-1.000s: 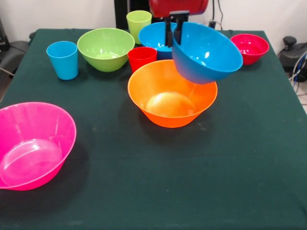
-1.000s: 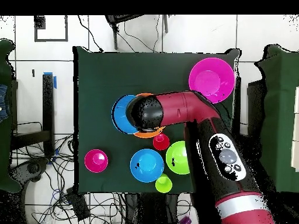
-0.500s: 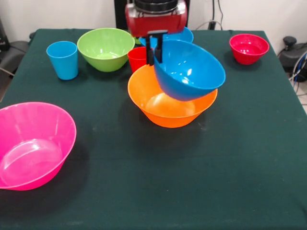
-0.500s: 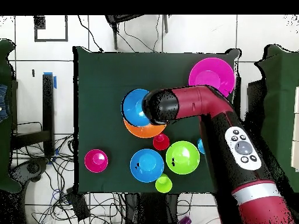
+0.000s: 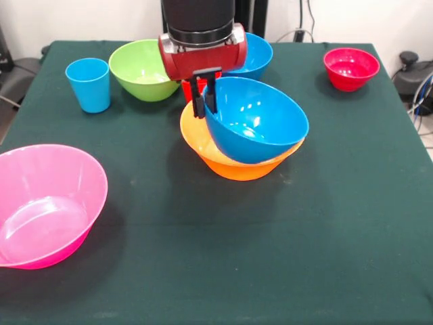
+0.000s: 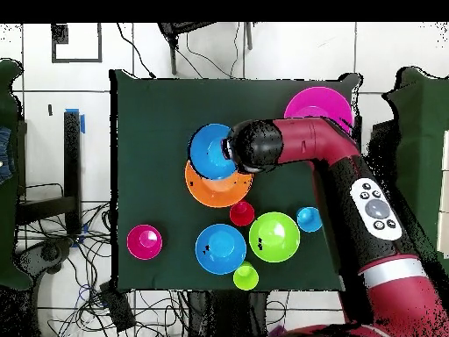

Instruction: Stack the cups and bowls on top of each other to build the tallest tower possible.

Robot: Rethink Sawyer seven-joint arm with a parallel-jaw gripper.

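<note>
Over the last second we carried the blue bowl [image 5: 256, 127] down and across until it hung tilted above the orange bowl [image 5: 233, 161]. Our gripper [image 5: 203, 101] was clenched on its rim, fingers straddling the wall. We judged the first nesting nearly made; lowering the blue bowl in came next, though the tilt might leave it crooked.

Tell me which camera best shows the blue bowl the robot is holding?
The front view. There the held blue bowl shows whole, tilted, its rim pinched by the gripper and its underside still above the orange bowl. The overhead view gives only a blue disc, partly hidden under the arm.
</note>
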